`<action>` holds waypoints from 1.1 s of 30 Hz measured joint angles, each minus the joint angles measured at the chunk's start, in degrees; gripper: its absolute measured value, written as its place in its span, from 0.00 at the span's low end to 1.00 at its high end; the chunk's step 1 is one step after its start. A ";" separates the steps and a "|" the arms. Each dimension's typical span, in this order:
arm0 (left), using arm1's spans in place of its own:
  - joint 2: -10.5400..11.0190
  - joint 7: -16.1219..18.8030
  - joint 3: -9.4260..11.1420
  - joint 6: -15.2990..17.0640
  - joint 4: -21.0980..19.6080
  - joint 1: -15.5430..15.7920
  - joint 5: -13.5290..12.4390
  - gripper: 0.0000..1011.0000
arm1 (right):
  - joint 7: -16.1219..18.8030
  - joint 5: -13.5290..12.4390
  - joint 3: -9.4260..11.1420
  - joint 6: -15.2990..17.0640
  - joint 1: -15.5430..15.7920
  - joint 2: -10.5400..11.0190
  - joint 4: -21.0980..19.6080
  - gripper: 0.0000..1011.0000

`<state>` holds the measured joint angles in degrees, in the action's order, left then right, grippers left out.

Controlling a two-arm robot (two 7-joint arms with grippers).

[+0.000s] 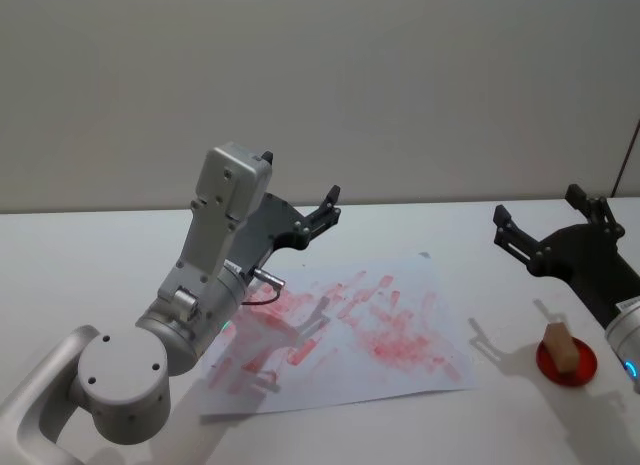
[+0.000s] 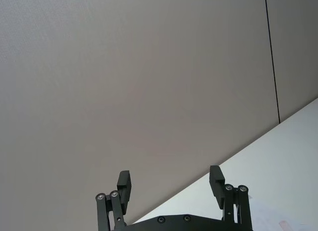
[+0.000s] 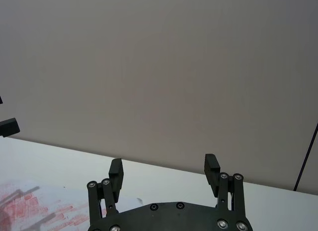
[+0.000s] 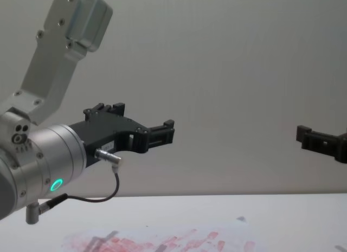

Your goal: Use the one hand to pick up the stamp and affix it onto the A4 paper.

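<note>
Honestly nothing readable anywhere here. The closest thing to writing is a tiny pale sticker [image 4: 110, 146] on the side of the black two-fingered left gripper [image 4: 167, 134] in the chest view, but whatever's printed on it is way too small to make out. The white A4 paper [image 1: 400, 285] lying on the white tabletop [image 1: 100, 247] is covered in red and pink stamped smudges, and none of those blotches form a letter, number or logo.

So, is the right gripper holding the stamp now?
No, the stamp stands on the red pad, apart from the open right gripper.
</note>
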<state>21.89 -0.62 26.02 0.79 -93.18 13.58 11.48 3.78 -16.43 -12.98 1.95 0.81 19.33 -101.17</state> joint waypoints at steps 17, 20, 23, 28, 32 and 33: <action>0.00 0.00 0.00 0.00 0.00 0.00 0.00 0.99 | 0.03 -0.01 0.04 -0.01 0.03 0.01 -0.01 0.99; 0.00 0.00 0.00 0.00 0.00 0.00 0.00 0.99 | 0.04 -0.02 0.07 -0.01 0.08 0.04 -0.05 0.99; 0.00 0.00 0.00 0.00 0.00 0.00 0.00 0.99 | -0.30 -0.37 0.29 0.07 0.72 0.44 -0.60 0.99; 0.00 0.00 0.00 0.00 0.00 0.00 0.00 0.99 | -1.51 -1.29 0.82 0.58 2.60 1.55 -2.14 0.99; 0.00 0.00 0.00 0.00 0.00 0.00 0.00 0.99 | -3.60 -2.88 1.68 1.67 5.98 3.40 -4.59 0.99; 0.00 0.00 0.00 0.00 0.00 0.00 0.00 0.99 | -3.97 -3.17 1.83 1.90 6.53 3.67 -4.96 0.99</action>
<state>21.89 -0.62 26.02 0.79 -93.18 13.58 11.48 -0.19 -19.60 -11.15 3.85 7.34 23.00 -106.13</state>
